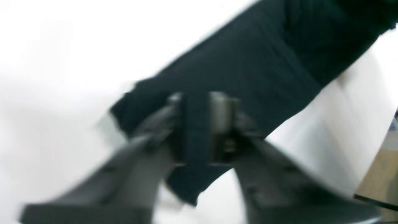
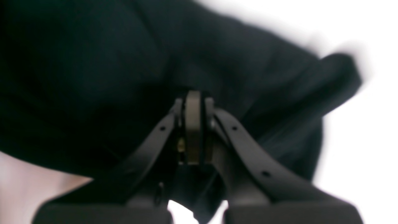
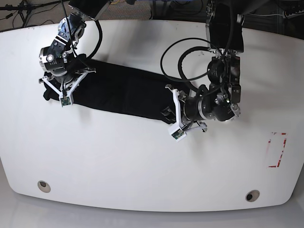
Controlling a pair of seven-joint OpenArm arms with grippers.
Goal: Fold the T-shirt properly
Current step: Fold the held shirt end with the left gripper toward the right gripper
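step: mid-fold, judged | T-shirt point(image 3: 118, 92) lies as a long narrow band across the bench point(image 3: 142, 161) | left claw point(image 1: 199, 124) pinches one end; right claw point(image 2: 194, 124) clamps the other | next: likely carry both ends together evenly; keep the cloth taut

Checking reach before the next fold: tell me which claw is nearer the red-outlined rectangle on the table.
Left. The left claw is mid-table gripping the T-shirt; the right claw is across the table from the red rectangle.
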